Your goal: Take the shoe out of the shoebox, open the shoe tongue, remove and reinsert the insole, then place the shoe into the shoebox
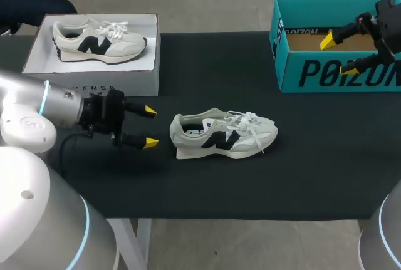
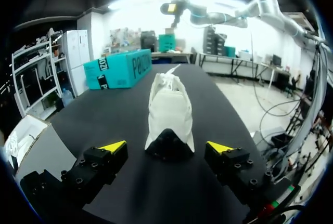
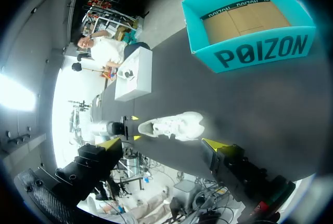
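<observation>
A white sneaker (image 1: 222,134) with a black side mark lies on its sole in the middle of the black table, toe to the right. My left gripper (image 1: 149,127) stands open just left of its heel; in the left wrist view the sneaker's heel (image 2: 169,143) sits a little ahead, between the open fingers, untouched. The teal shoebox (image 1: 332,41) stands open and empty at the back right. My right gripper (image 1: 338,55) hangs open over the box's front wall. In the right wrist view the sneaker (image 3: 174,126) and shoebox (image 3: 255,26) lie far below the open right gripper (image 3: 164,143).
A white box (image 1: 94,54) holding a second, similar sneaker (image 1: 100,39) stands at the back left. The black tabletop (image 1: 250,182) reaches to the front edge below the shoe.
</observation>
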{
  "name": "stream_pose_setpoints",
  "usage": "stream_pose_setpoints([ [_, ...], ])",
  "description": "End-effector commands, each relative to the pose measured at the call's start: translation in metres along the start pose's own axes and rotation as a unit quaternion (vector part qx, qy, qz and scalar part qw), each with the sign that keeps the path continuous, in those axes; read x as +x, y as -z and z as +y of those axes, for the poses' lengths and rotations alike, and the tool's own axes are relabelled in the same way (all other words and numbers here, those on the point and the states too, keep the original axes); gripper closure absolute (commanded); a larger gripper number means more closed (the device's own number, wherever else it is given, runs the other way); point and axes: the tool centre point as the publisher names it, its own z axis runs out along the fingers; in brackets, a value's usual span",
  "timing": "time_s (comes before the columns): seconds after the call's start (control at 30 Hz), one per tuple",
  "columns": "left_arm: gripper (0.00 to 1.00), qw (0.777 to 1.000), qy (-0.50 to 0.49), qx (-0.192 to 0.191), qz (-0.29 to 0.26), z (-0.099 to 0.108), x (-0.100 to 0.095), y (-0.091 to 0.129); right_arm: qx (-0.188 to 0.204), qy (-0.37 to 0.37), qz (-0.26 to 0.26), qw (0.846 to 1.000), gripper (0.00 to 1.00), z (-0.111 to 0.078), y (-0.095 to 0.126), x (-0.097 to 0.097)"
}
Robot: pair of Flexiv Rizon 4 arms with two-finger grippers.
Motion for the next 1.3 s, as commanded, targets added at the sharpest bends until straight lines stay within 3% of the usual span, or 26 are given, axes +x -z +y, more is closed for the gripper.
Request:
stream_pose_setpoints([
  [0.03,0.0,1.0,0.007,0.01,0.005,0.007,-0.009,-0.016,0.0,-0.001,-0.002,1.0,0.0,0.0,-0.001,0.0],
  [0.27,0.0,1.0,0.02,0.014,0.012,0.015,-0.015,-0.033,0.0,-0.001,-0.002,1.0,0.0,0.0,-0.001,0.0],
  [0.47,0.0,0.999,0.031,0.032,0.008,0.008,-0.016,-0.04,0.0,-0.001,-0.002,1.0,0.0,0.0,-0.001,0.0],
  [1.3,0.0,0.998,0.031,0.039,0.039,0.012,0.004,-0.065,0.0,-0.001,-0.002,1.0,0.0,0.0,-0.001,0.0],
])
